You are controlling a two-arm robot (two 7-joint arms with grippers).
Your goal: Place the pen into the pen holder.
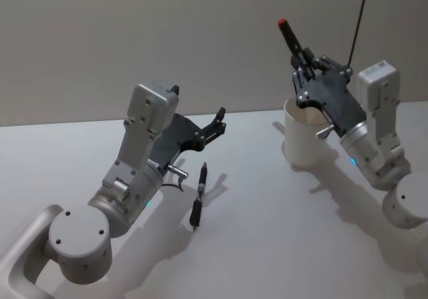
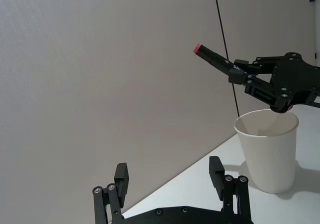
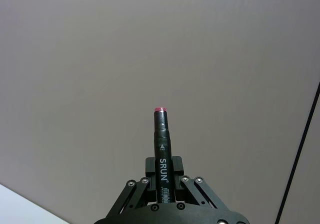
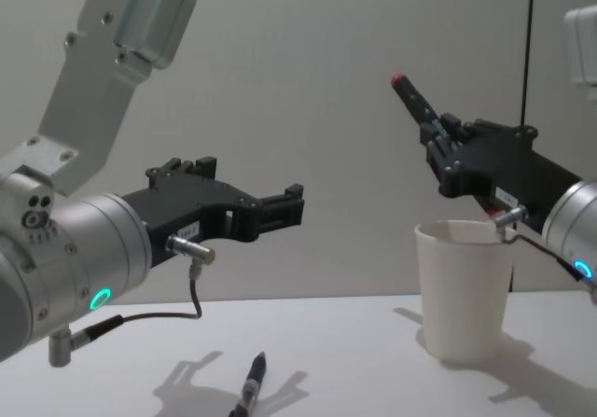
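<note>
My right gripper (image 1: 304, 61) is shut on the pen (image 1: 291, 39), a black marker with a red end that points up and away, tilted. The pen (image 3: 162, 149) stands between the jaws, its lower end hidden by the gripper body. The gripper hangs just above the rim of the pen holder (image 1: 302, 145), a white paper cup upright on the table at the right. From the side, the pen (image 4: 412, 98) sits higher than the pen holder (image 4: 464, 291). My left gripper (image 1: 217, 122) is open in the air at centre left, holding nothing.
A second black pen (image 1: 199, 195) lies flat on the white table below my left gripper (image 4: 284, 207). A thin black cable (image 1: 358, 18) hangs down behind the right arm. A plain wall stands behind the table.
</note>
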